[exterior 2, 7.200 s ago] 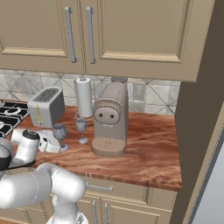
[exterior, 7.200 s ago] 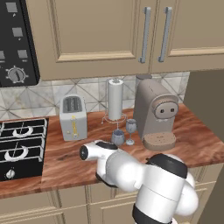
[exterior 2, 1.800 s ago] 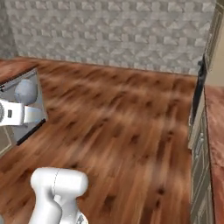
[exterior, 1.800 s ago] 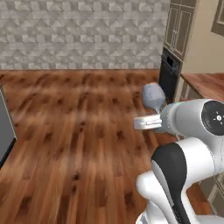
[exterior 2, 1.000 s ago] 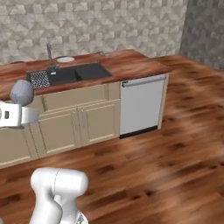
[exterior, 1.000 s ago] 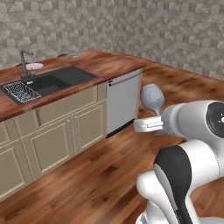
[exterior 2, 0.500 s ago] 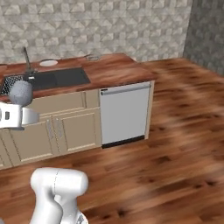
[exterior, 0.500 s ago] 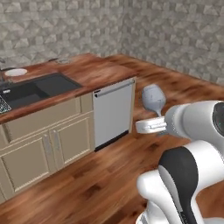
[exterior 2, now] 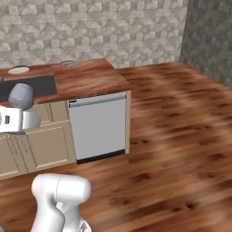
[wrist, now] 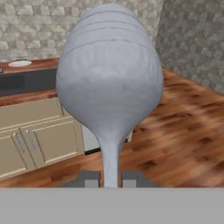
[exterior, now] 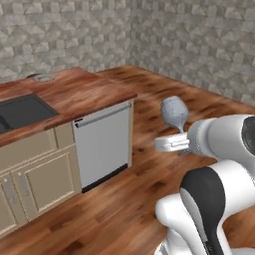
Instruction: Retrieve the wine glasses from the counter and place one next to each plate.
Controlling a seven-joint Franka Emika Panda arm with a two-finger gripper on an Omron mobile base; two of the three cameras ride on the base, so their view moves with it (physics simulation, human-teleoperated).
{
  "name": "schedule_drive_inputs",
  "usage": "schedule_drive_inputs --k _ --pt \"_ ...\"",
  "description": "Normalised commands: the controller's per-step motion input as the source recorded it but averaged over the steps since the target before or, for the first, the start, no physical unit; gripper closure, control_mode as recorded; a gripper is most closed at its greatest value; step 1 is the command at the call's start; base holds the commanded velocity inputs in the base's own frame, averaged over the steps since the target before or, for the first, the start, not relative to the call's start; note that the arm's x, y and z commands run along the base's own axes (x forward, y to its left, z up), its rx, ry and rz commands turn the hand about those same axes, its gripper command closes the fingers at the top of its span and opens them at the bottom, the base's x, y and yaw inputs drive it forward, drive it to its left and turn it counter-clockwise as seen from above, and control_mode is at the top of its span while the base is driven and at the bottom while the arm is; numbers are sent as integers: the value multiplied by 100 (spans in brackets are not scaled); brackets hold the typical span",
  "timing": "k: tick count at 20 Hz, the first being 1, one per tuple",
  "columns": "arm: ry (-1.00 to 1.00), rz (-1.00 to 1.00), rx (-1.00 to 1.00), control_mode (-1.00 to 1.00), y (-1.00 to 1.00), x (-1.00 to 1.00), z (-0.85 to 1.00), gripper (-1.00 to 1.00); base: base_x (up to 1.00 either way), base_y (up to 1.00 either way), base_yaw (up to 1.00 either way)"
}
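1. While the arm stood over the wooden floor [exterior 2: 181, 136], the fingers [wrist: 89, 179] were clamped on the thin stem of a wine glass [wrist: 109, 83], one dark tip on each side of the stem at the bottom of the hand view.
2. The wine glass stood upright in the grip, its rounded blue-grey bowl above the stem; its foot could not be seen.
3. From the left base camera the bowl of the glass [exterior: 174, 112] was above the white hand, near the middle of the picture, in the air and touching no surface.
4. From the right base camera the same glass [exterior 2: 21, 96] was at 9 o'clock of the picture, just above the white hand, in front of the counter [exterior 2: 90, 81].
5. The counter had a reddish-brown wood top over beige cabinets [exterior: 35, 174], and it ended at a corner where a grey dishwasher front [exterior 2: 97, 129] was set.
6. A dark sink [exterior: 22, 110] was sunk in the counter top, toward 9 o'clock from the dishwasher front in the left base view.
7. A white plate [exterior 2: 18, 70] lay on the counter behind the sink, at about 10 o'clock of the right base picture.
8. A second, grey round plate [exterior 2: 69, 64] lay on the counter near the stone wall [exterior 2: 113, 31], toward 3 o'clock from the white one and well apart from it.
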Motion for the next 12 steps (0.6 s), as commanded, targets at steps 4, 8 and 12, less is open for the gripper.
schedule_drive_inputs --k 4,8,12 --pt "0 0 0 100 0 0 0 100 100 -100 6" --pt "0 0 0 100 0 0 0 100 100 -100 11" --pt "0 0 0 100 0 0 0 100 100 -100 18"
